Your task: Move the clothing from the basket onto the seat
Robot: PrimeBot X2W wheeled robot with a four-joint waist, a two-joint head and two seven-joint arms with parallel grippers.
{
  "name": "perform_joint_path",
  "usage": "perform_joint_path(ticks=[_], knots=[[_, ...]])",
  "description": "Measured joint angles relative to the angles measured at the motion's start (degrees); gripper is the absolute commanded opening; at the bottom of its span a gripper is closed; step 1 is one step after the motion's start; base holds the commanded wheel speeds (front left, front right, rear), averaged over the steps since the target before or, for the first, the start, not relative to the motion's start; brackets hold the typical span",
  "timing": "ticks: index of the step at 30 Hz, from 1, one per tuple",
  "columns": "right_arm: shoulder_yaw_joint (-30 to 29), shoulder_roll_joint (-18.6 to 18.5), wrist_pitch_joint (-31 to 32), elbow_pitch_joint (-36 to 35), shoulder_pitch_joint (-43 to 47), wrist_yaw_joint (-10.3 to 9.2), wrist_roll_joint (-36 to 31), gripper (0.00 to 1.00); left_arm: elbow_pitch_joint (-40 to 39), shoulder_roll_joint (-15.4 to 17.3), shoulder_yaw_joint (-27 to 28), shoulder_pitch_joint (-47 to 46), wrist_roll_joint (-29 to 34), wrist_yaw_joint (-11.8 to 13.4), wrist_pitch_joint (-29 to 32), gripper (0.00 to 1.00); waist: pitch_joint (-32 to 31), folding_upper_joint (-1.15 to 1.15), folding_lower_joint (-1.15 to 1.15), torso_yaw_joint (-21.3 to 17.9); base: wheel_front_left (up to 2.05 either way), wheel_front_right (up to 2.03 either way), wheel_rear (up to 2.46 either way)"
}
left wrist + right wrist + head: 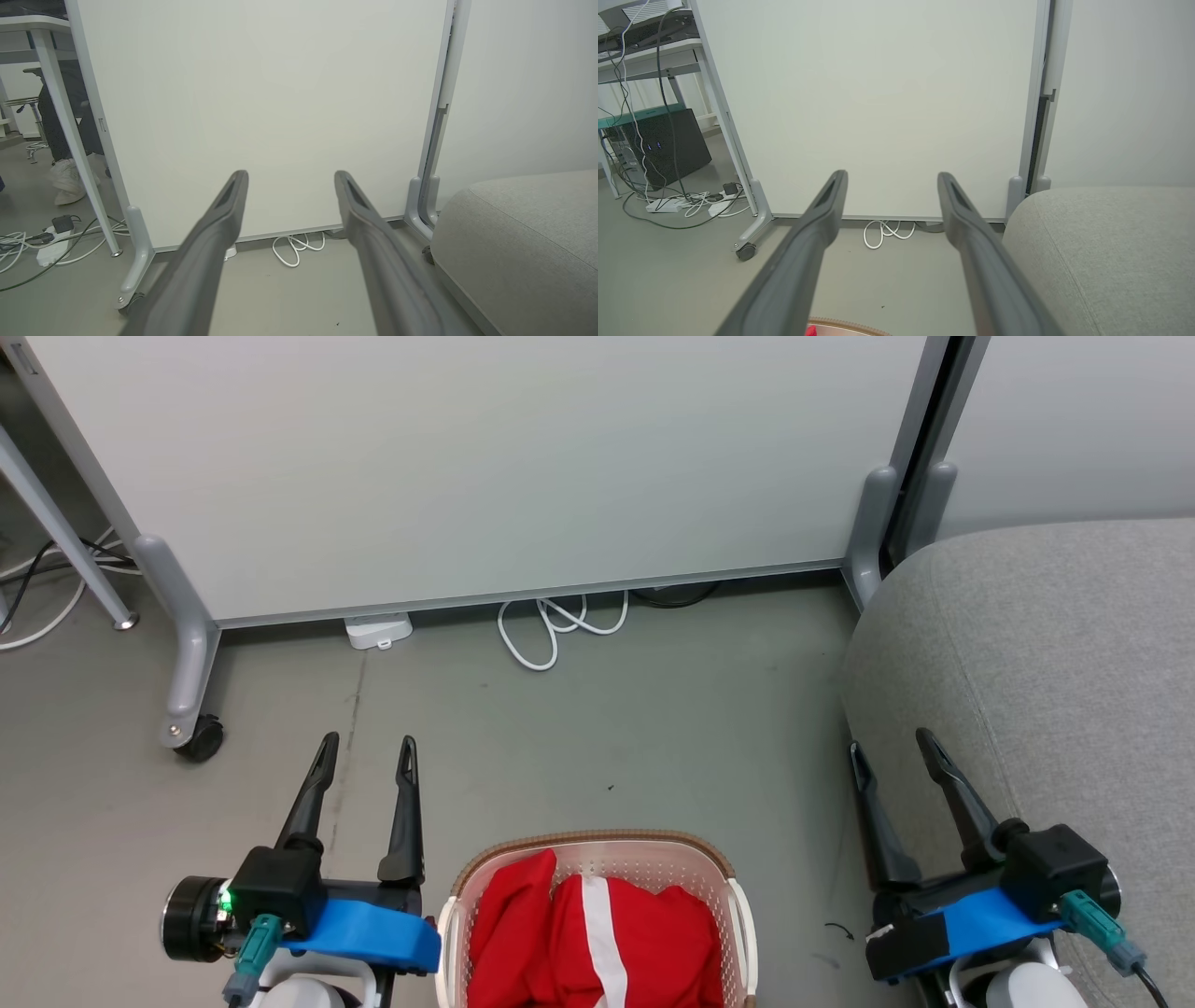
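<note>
1. two claws rise from the bottom of the head view, fingers pointing up the frame: the left claw [369, 742] at the lower left, the right claw [889, 742] at the lower right.
2. both claws are spread wide and grip nothing.
3. the basket [597, 840] stands on the grey floor [653, 728] at the bottom centre, between the two claws.
4. the clothing [635, 933] lies bunched inside the basket, red with a white stripe down its middle, and reaches about up to the rim.
5. the seat [1046, 663] takes the right side of the frame, well apart from the basket. its rounded corner is just beside the right claw, whose inner finger overlaps its edge.
6. a white panel [513, 467] on a wheeled foot [201, 739] crosses the top of the frame. a coiled white cable [555, 625] lies on the floor at its base.
</note>
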Motion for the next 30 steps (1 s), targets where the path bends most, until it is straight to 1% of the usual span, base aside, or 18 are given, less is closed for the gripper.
perform_joint_path(ticks=[8,18,30], knots=[[-0.22,-0.01,-0.76,0.55,-0.47,0.01,-2.77,1.00,0.98,-0.45,0.23,0.00,2.04,-0.92,-0.75,1.00,0.13,0.00,0.00,-0.02,0.00,0.00,0.00],[-0.52,-0.02,-0.82,1.64,-0.50,0.01,-2.14,1.00,2.65,-0.85,1.11,-0.05,1.20,-2.01,-0.76,1.00,-0.10,0.00,0.00,-0.12,0.00,0.00,0.00],[-0.57,-0.02,-0.82,2.03,-0.54,0.01,-1.76,1.00,3.15,-1.05,1.45,-0.15,1.30,-2.49,-0.76,1.00,-0.08,0.00,0.00,-0.11,0.00,0.00,0.00]])
